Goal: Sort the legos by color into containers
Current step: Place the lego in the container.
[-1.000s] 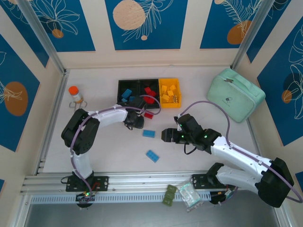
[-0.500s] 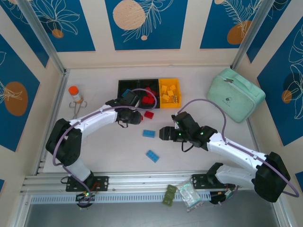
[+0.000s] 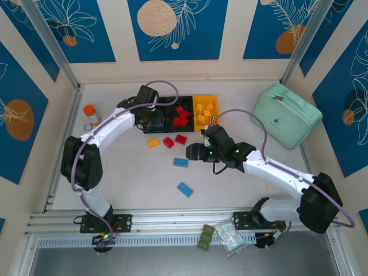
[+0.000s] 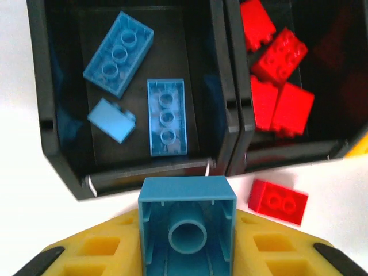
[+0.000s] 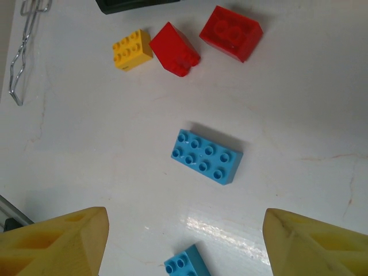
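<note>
My left gripper (image 4: 187, 244) is shut on a blue lego (image 4: 187, 227), underside toward the camera, just in front of the left black container (image 4: 40, 115). That container holds three blue legos (image 4: 167, 117); the middle black container (image 4: 236, 115) holds red ones (image 4: 276, 86). In the top view the left gripper (image 3: 148, 119) hangs at the bins' near edge, at the left black container. My right gripper (image 5: 184, 247) is open above the table, a blue lego (image 5: 206, 156) ahead of it and another blue lego (image 5: 187, 265) between its fingers (image 5: 63, 241).
Loose on the table lie a yellow brick (image 3: 153, 142), two red bricks (image 3: 168, 142) (image 3: 181, 139) and two blue bricks (image 3: 180, 163) (image 3: 184, 189). An orange-capped bottle (image 3: 89, 112) stands far left and a mint-green case (image 3: 286, 121) far right. Small bags (image 3: 221, 236) rest on the front rail.
My left arm has swung from the table's middle up to the left black container with the blue brick, uncovering the yellow and red bricks. The right gripper has crept up and left.
</note>
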You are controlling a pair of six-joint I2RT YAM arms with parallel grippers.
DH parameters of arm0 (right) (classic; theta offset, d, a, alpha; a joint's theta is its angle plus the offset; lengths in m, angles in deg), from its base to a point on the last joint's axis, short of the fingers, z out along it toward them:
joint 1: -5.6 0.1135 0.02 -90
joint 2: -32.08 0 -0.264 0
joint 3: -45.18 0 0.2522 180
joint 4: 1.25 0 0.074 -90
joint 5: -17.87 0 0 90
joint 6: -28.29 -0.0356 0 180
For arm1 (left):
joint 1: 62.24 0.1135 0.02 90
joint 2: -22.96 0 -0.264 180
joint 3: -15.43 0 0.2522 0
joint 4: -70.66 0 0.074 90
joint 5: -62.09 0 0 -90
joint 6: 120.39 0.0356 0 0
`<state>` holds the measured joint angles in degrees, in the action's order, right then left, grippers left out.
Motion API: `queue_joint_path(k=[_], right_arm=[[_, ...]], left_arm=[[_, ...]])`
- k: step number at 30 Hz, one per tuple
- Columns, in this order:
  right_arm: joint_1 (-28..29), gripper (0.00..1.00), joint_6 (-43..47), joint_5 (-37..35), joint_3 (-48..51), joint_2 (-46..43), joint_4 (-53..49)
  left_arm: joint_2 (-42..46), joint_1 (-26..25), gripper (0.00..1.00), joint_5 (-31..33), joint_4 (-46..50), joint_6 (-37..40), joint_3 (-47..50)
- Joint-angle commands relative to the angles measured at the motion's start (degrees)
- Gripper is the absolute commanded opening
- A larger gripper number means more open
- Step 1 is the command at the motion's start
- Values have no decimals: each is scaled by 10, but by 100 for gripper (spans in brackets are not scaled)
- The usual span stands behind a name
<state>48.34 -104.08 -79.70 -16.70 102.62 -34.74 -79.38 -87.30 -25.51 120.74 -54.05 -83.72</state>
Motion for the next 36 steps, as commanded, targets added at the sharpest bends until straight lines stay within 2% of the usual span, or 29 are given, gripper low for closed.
queue_joint_path(k=[1, 6, 11, 20, 24, 29, 36], right_arm=[[-3, 71, 6, -7, -21, 11, -6], [-3, 71, -1, -6, -22, 15, -6], [-4, 71, -3, -14, -17, 3, -18], [-9, 71, -9, -19, -4, -17, -28], [-10, 71, -10, -20, -1, -20, -30], [-9, 71, -10, -21, 3, -29, -35], [-7, 71, -9, -22, 6, -35, -36]], left_arm=[[-44, 13, 34, 3, 32, 16, -55], [-115, 26, 34, 13, 41, 12, -128], [-184, 42, 34, -7, 52, 1, -196], [-252, 48, 38, -21, 66, -4, -272], [-264, 48, 40, -29, 67, -5, -282], [-262, 48, 50, -33, 69, -9, -281], [-207, 47, 51, -45, 56, -14, -247]])
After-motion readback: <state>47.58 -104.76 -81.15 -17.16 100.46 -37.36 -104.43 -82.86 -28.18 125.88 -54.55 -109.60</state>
